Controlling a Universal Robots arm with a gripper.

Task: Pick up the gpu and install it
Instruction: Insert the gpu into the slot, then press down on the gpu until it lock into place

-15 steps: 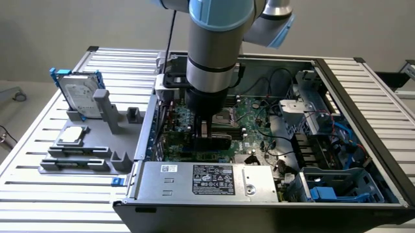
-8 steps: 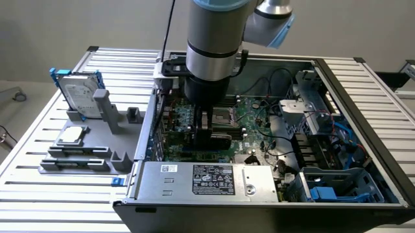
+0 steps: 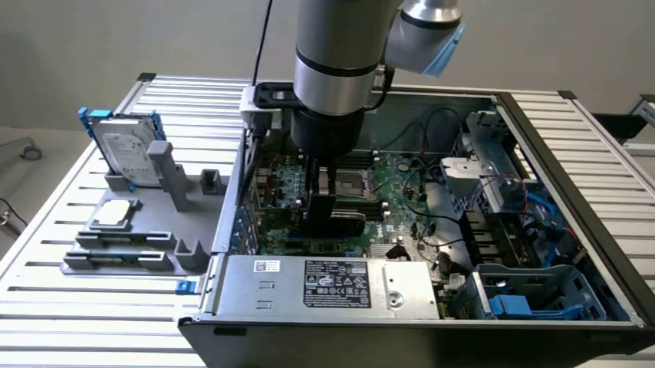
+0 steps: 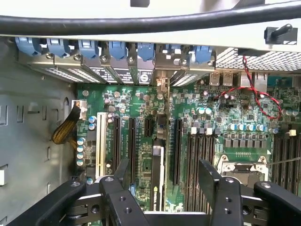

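Tool [image 4: 164,165] fingers spread apart above motherboard [image 4: 235,122], graphics card [image 4: 157,181] upright in motherboard slot between them, touching neither

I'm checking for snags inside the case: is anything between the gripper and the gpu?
Nothing visible. The gpu stands on edge among the motherboard slots, directly between the open gripper fingers, with a clear gap on each side. I cannot tell whether it is fully seated.
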